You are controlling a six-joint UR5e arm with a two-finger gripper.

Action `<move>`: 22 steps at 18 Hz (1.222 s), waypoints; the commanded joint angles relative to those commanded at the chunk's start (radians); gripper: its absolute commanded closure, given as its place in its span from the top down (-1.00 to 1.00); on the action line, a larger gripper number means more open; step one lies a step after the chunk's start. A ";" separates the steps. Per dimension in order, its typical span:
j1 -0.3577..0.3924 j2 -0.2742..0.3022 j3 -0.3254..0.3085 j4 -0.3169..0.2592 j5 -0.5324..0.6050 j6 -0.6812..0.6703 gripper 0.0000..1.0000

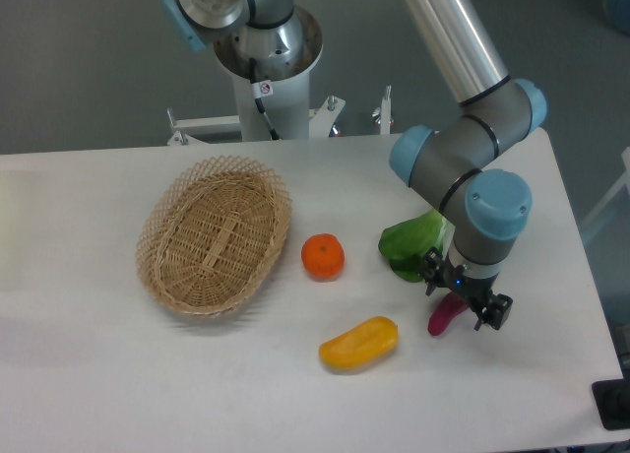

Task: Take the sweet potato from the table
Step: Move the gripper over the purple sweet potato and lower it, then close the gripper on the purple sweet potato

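Observation:
The sweet potato (442, 318), a small magenta tuber, lies on the white table (295, 394) at the right, half hidden under my gripper. My gripper (463, 297) hangs directly over its upper end, pointing down. The dark fingers (491, 312) stand apart on either side of the tuber, so the gripper looks open. I cannot tell whether the fingers touch the tuber.
A green leafy vegetable (413, 246) lies just behind the gripper, partly covered by the arm. A yellow-orange oblong vegetable (359, 343) lies to the left, an orange (323, 257) beyond it, and a wicker basket (215, 234) at the left. The table's right edge is near.

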 joint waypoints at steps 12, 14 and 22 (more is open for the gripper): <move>-0.011 -0.009 -0.014 0.008 0.008 -0.006 0.15; -0.009 -0.006 -0.012 0.005 0.008 -0.008 -0.09; -0.009 0.005 0.014 -0.009 0.009 -0.008 -0.40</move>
